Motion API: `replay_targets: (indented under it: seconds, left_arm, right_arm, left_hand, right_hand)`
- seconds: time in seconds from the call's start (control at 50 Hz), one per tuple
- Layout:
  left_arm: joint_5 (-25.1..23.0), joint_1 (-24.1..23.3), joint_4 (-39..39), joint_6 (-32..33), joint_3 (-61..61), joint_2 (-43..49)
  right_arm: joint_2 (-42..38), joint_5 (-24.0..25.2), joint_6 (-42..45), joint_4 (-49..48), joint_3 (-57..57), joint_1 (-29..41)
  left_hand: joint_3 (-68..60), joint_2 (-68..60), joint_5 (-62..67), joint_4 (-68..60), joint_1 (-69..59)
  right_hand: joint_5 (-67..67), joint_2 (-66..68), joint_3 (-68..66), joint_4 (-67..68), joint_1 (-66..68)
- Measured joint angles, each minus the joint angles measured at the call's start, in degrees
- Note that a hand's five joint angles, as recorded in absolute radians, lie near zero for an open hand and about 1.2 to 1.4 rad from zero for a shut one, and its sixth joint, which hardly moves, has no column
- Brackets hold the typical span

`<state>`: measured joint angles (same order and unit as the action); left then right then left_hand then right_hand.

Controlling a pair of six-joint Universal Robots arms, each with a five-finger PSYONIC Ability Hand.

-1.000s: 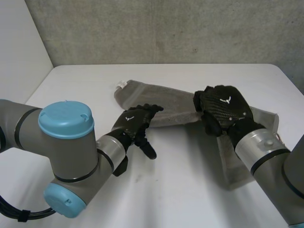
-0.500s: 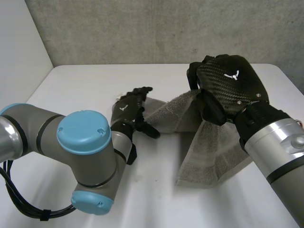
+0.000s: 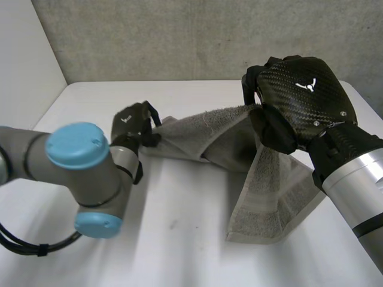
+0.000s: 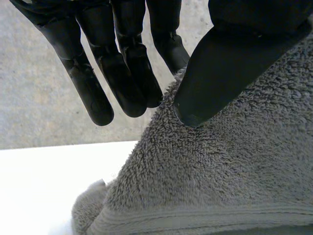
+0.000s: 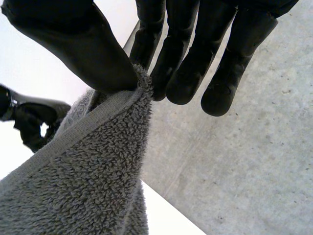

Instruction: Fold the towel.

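While left hand (image 3: 133, 122) and right hand (image 3: 299, 101) merely pinch the grey towel (image 3: 270, 191) at its edges, thumb against fingers, either pinch may slip.

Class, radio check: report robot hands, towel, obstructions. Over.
Left robot hand pinches towel end. Right robot hand pinches edge, lifted; rest drapes to table. Nothing blocking.

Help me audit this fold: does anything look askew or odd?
Yes: the towel hangs twisted and bunched between the left robot hand and the higher right robot hand, one end drooping to the table, not spread flat.
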<state>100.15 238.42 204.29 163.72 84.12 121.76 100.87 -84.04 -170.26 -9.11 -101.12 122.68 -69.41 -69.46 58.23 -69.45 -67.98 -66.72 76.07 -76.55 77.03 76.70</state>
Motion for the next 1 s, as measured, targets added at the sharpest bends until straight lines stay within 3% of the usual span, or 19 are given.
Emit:
replay_targets:
  seconds: [0.26,0.42,0.54,0.74,0.86,1.0]
  left_arm:
    - [-13.28,4.84,-17.23,11.08,1.32,-21.77]
    - [-18.31,6.04,-29.25,15.87,-0.71,-27.99]
    - [-19.11,9.46,-33.40,17.87,-1.53,-23.09]
    - [-19.67,11.84,-35.35,21.00,-8.63,-5.56]
    - [-20.63,11.39,-35.07,19.71,-20.92,-0.15]
    - [-20.85,11.53,-32.18,10.92,-34.38,-1.97]
  right_arm:
    - [0.37,1.34,0.63,7.49,6.41,-3.56]
    - [-3.21,5.07,1.23,15.50,12.53,-7.14]
    - [-10.76,7.92,4.16,20.94,15.47,-9.14]
    - [-27.63,8.16,12.57,22.14,22.25,-8.76]
    - [-33.80,6.83,13.17,14.21,32.25,-8.21]
    - [-31.34,4.22,12.85,-5.96,37.41,-8.23]
  left_hand:
    - [-0.25,-0.27,0.67,-0.27,-0.31]
    - [-0.27,-0.28,0.67,-0.27,-0.31]
    - [-0.27,-0.28,0.67,-0.28,-0.31]
    - [-0.27,-0.29,0.67,-0.29,-0.31]
    - [-0.27,-0.29,0.67,-0.29,-0.31]
    - [-0.28,-0.29,0.67,-0.29,-0.31]
  right_hand:
    - [0.00,0.09,-0.35,0.00,0.00]
    - [-0.25,0.10,-0.35,0.00,0.02]
    - [-0.25,0.09,-0.35,0.00,0.02]
    - [-0.25,0.09,-0.35,0.00,0.02]
    - [-0.25,0.10,-0.35,0.00,0.03]
    - [-0.25,0.09,-0.35,0.00,0.07]
